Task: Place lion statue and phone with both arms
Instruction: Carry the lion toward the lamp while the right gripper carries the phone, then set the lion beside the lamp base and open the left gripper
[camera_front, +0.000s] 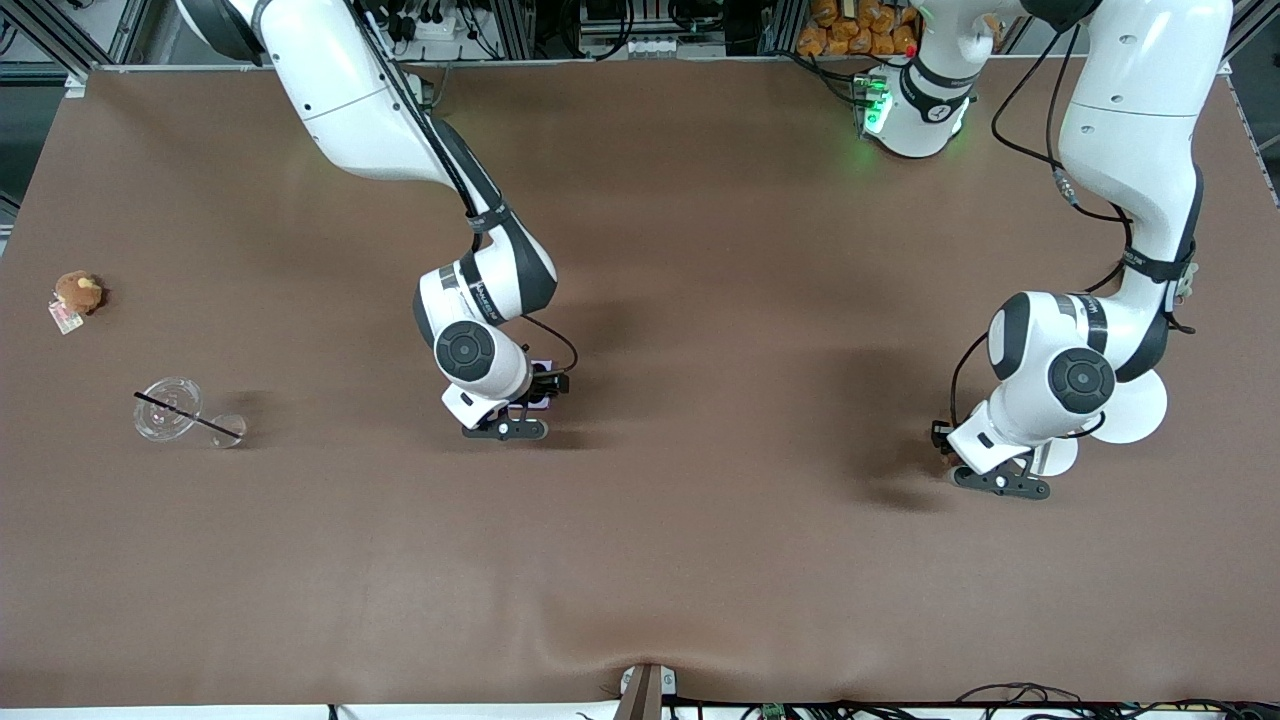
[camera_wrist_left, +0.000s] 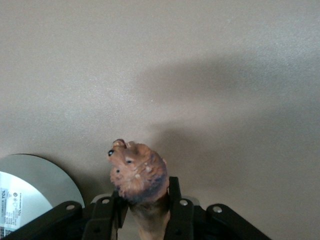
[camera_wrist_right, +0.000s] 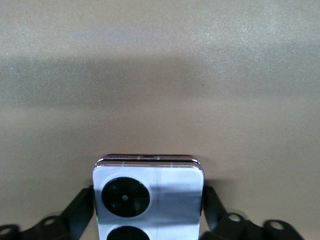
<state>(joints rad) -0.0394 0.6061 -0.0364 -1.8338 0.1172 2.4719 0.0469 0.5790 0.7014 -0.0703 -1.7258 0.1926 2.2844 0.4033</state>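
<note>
My left gripper (camera_front: 1000, 482) is low over the brown table toward the left arm's end. In the left wrist view the left gripper (camera_wrist_left: 146, 201) is shut on the lion statue (camera_wrist_left: 137, 172), an orange-brown figurine with a darker mane, its head sticking out past the fingers. The lion is hidden in the front view. My right gripper (camera_front: 510, 427) is low over the table's middle. In the right wrist view the right gripper (camera_wrist_right: 148, 210) is open around the lilac phone (camera_wrist_right: 150, 197), black camera circles facing up. A lilac edge of the phone (camera_front: 541, 392) shows in the front view.
A white round plate (camera_front: 1135, 410) lies beside the left gripper and also shows in the left wrist view (camera_wrist_left: 30, 192). A round brown plush with a tag (camera_front: 78, 292) and clear glassware with a black stick (camera_front: 180, 412) lie toward the right arm's end.
</note>
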